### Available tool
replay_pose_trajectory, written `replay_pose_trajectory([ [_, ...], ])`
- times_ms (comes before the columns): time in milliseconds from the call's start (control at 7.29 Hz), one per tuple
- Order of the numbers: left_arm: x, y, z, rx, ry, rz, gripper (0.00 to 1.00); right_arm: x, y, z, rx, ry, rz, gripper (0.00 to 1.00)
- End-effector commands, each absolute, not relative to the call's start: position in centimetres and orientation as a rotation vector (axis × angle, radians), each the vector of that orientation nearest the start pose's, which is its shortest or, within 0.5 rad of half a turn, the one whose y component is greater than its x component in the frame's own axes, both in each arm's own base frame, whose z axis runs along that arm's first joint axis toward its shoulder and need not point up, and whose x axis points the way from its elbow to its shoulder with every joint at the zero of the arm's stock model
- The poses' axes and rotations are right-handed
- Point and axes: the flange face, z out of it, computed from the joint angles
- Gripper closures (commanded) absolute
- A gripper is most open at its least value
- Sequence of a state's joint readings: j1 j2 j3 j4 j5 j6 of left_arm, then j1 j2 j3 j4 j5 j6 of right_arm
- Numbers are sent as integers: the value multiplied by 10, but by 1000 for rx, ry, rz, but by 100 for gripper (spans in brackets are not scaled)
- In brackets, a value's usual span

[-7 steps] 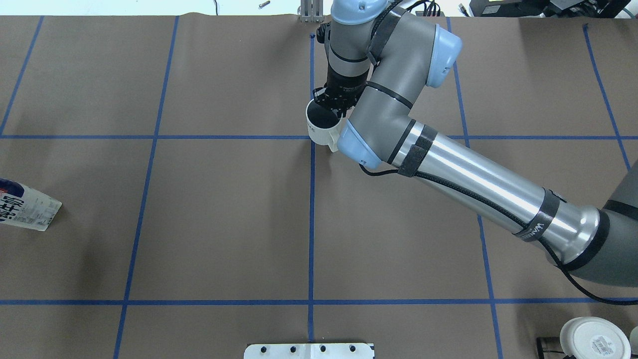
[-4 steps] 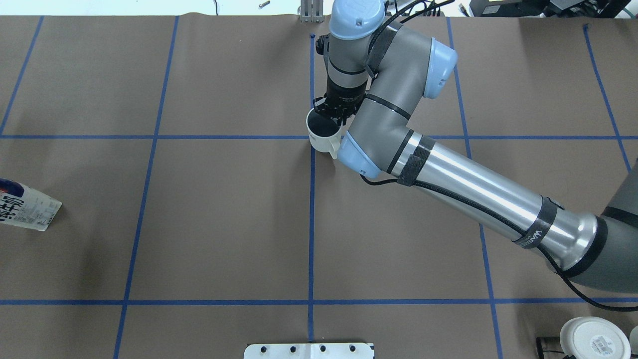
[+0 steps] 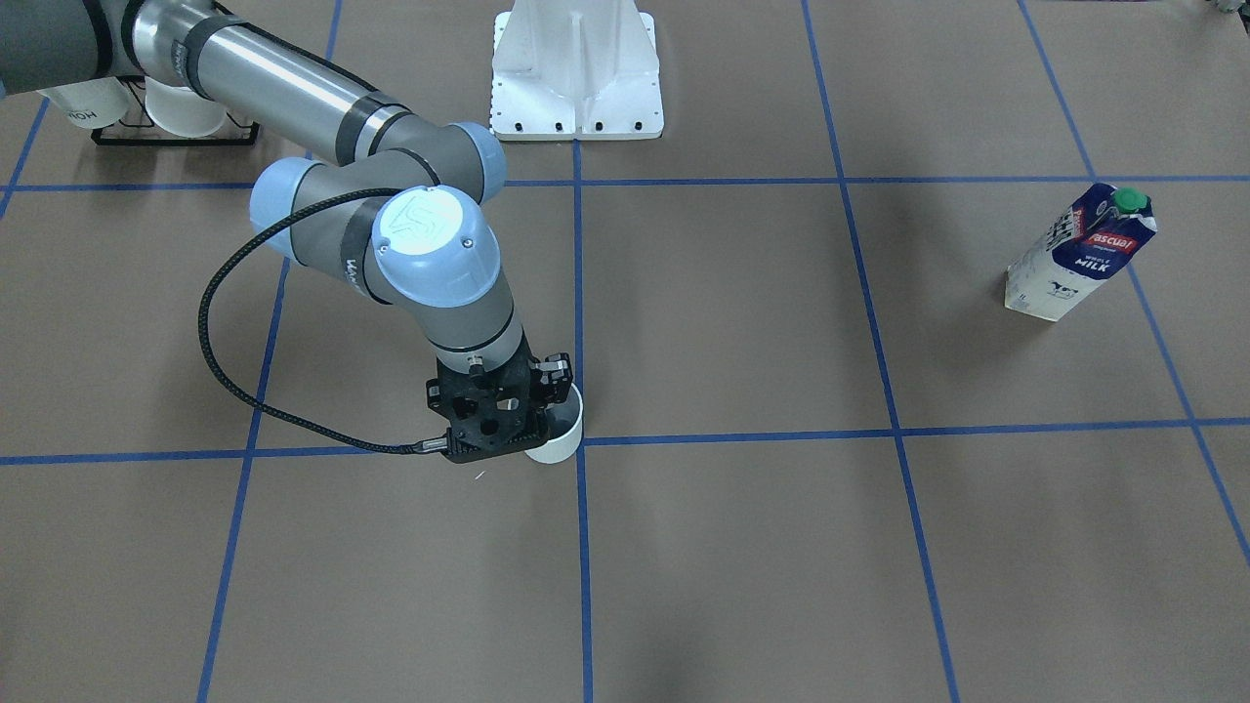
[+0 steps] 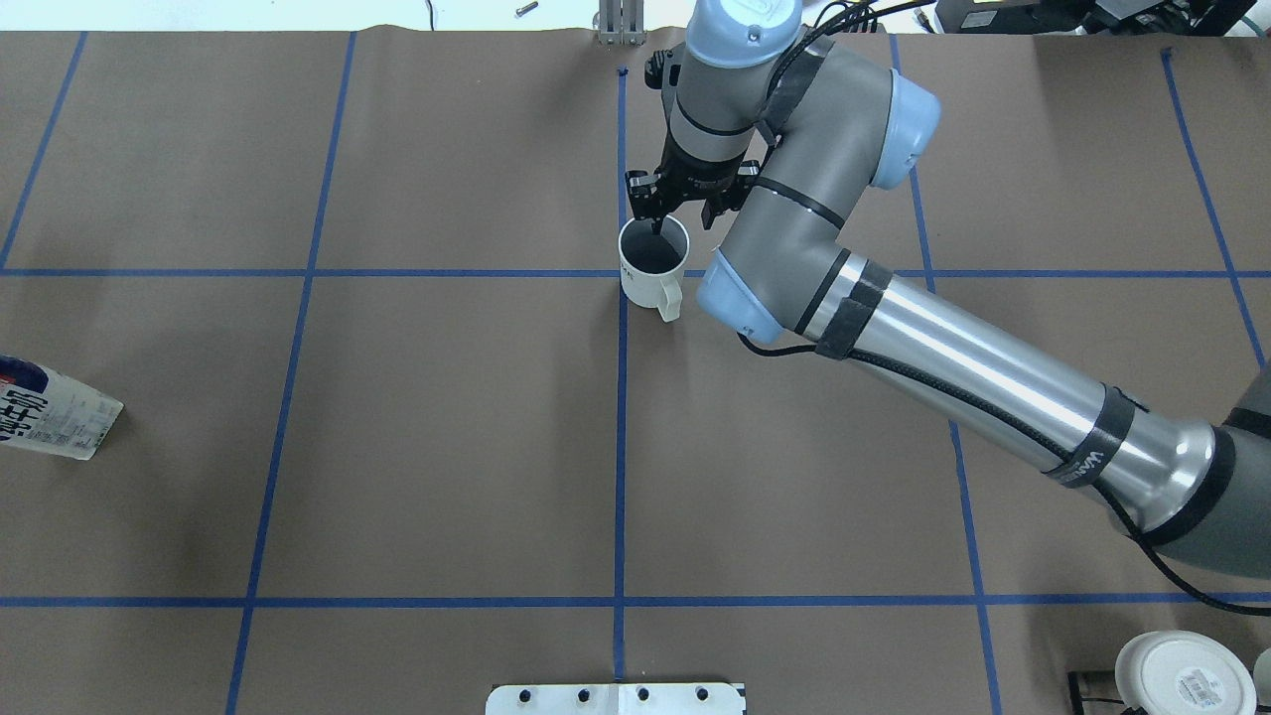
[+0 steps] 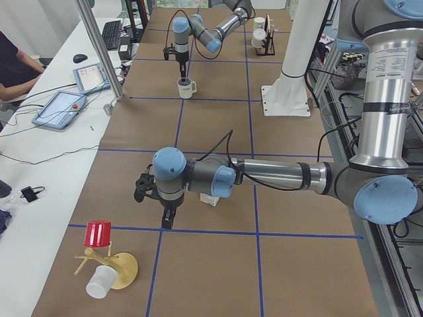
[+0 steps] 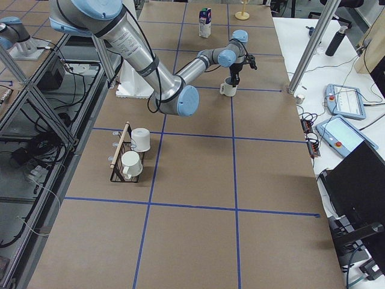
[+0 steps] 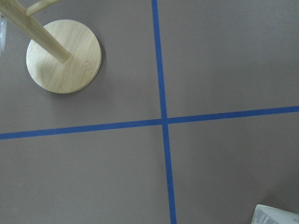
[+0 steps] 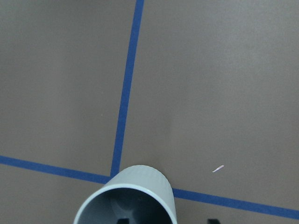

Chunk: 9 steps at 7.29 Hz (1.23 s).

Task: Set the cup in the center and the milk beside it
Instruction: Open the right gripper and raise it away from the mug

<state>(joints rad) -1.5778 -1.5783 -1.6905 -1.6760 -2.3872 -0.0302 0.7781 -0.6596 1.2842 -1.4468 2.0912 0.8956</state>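
Note:
The cup (image 4: 652, 266), a small white mug with its handle toward the robot, stands upright right beside the center (image 4: 623, 273), the middle tape crossing. My right gripper (image 4: 676, 222) hangs over the cup's far rim and is open. In the right wrist view one finger is inside the cup (image 8: 133, 198) and the other outside, both clear of the wall. The milk (image 3: 1080, 252) stands upright far off on my left side. It also shows at the overhead view's left edge (image 4: 55, 415). My left gripper (image 5: 168, 219) hovers near the milk; I cannot tell its state.
A wooden mug tree (image 5: 112, 264) with a red cup (image 5: 98, 234) and a white cup stands at the table's left end. A black rack with white mugs (image 6: 129, 158) sits near my right base. The white mount plate (image 4: 616, 698) is at the near edge.
The right gripper has opened off the cup's rim. The cup now stands free on the table by the crossing. The milk has not moved.

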Motion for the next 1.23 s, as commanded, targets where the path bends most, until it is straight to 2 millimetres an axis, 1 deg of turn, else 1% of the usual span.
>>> replay_pose_trajectory([
  [0, -59, -495, 526, 254, 857, 22, 1, -436, -643, 182, 61, -958, -57, 0],
  [137, -50, -478, 519, 258, 861, 47, 1, -407, -648, 192, 50, -958, -26, 0],
  [274, -19, -456, 496, 270, 862, 125, 1, -377, -653, 206, 36, -960, 5, 0],
  [411, 11, -434, 475, 284, 852, 211, 1, -346, -655, 231, 25, -964, 29, 0],
  [548, 30, -415, 468, 289, 813, 268, 1, -324, -657, 252, 30, -955, 44, 0],
  [685, 46, -409, 464, 308, 781, 317, 1, -309, -652, 276, 37, -941, 33, 0],
  [823, 60, -394, 482, 305, 754, 357, 2, -291, -654, 298, 46, -925, 24, 0],
  [960, 67, -391, 487, 298, 751, 377, 1, -273, -657, 320, 31, -915, 48, 0],
  [1097, 66, -392, 494, 293, 729, 375, 2, -269, -653, 328, 26, -912, 43, 0],
])
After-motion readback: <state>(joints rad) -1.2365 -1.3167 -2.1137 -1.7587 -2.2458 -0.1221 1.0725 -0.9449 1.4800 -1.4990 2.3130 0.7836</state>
